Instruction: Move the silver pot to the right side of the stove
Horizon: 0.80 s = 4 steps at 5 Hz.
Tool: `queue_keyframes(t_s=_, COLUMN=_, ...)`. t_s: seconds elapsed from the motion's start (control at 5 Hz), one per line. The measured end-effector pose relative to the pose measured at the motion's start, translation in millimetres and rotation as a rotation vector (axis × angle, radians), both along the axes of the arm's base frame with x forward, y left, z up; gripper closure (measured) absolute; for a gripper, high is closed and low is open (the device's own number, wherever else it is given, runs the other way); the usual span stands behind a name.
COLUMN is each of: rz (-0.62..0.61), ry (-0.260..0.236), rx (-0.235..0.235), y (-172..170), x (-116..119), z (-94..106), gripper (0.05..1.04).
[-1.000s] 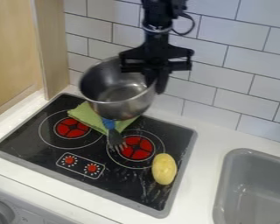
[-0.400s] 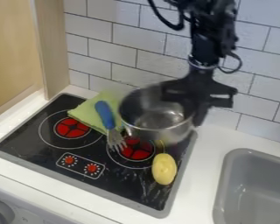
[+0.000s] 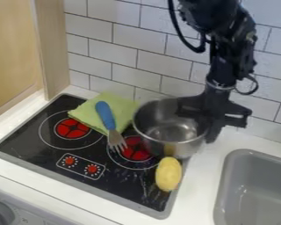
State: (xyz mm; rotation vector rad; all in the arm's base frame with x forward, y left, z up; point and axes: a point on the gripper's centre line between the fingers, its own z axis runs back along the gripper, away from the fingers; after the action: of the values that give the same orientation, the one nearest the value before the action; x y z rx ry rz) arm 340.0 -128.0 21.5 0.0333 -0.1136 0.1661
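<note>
One potato [image 3: 168, 174], nudged slightly toward the front. Silver pot [image 3: 166, 141] right behind it, further right than before, now at the stove's [image 3: 27, 139] back-right part. My gripper [image 3: 208, 125], shifted right too, clamped on the pot's rim.

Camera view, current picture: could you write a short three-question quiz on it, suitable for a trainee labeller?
1. True or false: the blue-handled fork lies partly on the green cloth.

2. Which of these lies just in front of the silver pot?
a) a wooden spoon
b) a yellow oval thing
c) a white plate

3. Fill in left or right: as the picture shows it, the gripper is at the silver pot's ____ side.

Key: 1 true; 2 b; 3 right.
</note>
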Motion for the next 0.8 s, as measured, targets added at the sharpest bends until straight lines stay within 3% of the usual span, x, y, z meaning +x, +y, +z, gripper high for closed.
queue_keyframes(t_s=0.2, rz=0.006, ry=0.007, rx=-0.019, y=-5, x=4, z=-4.0, gripper=1.007)
queue_keyframes(t_s=0.4, rz=0.010, ry=0.025, rx=0.004, y=-3, x=4, z=-12.6, gripper=0.846)
queue_keyframes(t_s=0.6, rz=0.048, ry=-0.018, rx=0.014, y=0, x=10, z=-13.1, gripper=0.582)
queue_keyframes(t_s=0.8, rz=0.055, ry=-0.014, rx=0.025, y=3, x=7, z=-16.4, gripper=0.266)
